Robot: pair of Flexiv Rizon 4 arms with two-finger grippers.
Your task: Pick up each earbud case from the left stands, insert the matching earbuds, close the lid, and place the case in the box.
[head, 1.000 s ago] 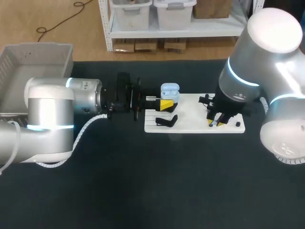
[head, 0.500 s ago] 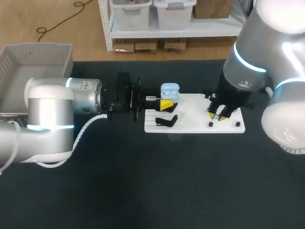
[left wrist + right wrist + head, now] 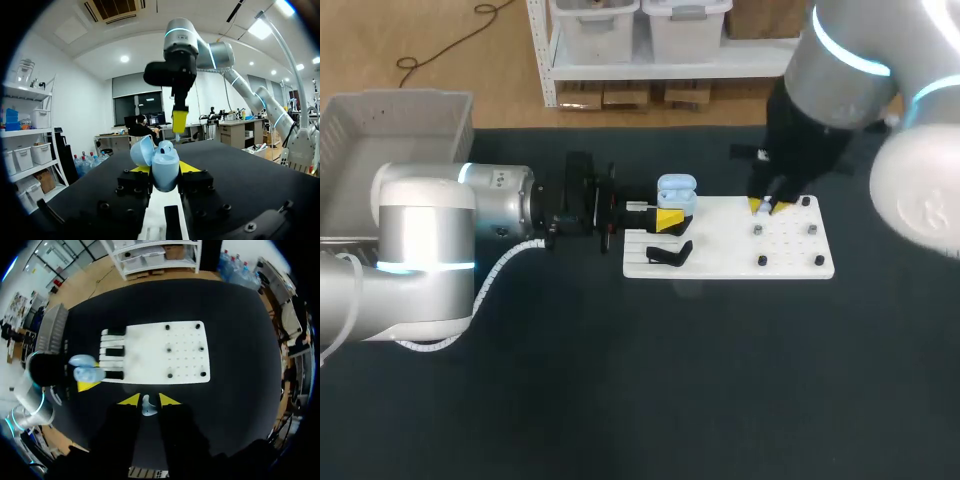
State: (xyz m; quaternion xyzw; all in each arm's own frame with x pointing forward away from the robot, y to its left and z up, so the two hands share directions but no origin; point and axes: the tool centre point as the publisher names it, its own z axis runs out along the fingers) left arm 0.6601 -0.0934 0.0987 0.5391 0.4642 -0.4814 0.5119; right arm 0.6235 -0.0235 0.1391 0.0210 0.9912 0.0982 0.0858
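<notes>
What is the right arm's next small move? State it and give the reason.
Probably carry the right gripper across toward the earbud case and line up over it. The gripper is shut on an earbud above the white board, and the case sits lid-open in the left gripper, so its socket looks ready.

Pale earbud [image 3: 148, 407] between right gripper [image 3: 149, 400] tips

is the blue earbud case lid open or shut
Open: in the left wrist view the lid stands tipped back from the earbud case, leaving its top uncovered.
</notes>
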